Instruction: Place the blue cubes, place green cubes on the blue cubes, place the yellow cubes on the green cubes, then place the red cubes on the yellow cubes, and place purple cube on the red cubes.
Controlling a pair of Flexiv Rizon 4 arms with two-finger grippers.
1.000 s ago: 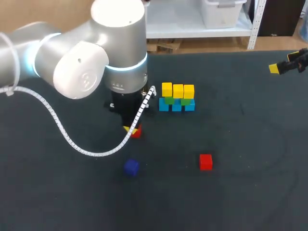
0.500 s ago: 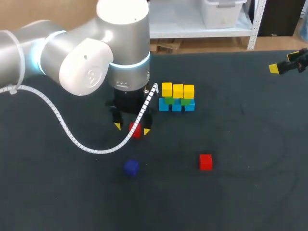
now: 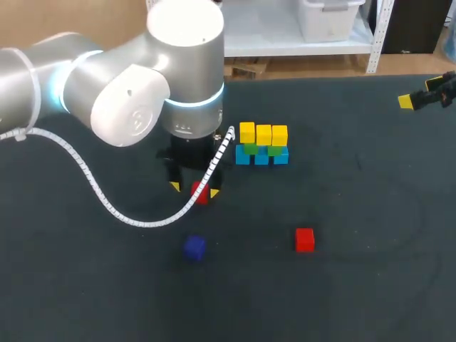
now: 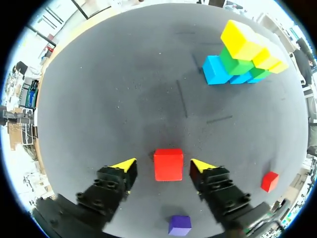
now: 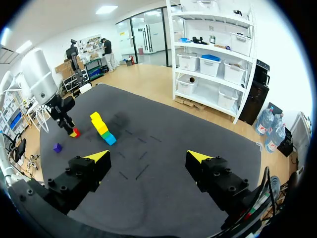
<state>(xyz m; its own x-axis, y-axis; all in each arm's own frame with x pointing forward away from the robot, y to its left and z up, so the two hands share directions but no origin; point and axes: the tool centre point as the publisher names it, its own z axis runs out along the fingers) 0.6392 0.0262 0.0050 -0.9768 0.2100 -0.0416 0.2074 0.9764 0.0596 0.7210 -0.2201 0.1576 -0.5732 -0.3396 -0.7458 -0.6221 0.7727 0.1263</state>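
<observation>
Left wrist view has my left claw [image 4: 163,166] released and straddling a red cube [image 4: 168,164] around the middle of the desk [image 4: 114,99], nothing gripped yet. My worry: one gap looks tighter than the other, so that finger may hit first and shove or twist the cube, leaving a crooked grip. A crooked cube set on the yellow cubes [image 4: 245,42], toward the far edge, could knock them off. Meanwhile my right claw [image 5: 148,157] is released too, parked by the right edge.

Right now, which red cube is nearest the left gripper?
The red cube between the left gripper and its open fingers; the other red cube lies alone, well off to one side.
</observation>
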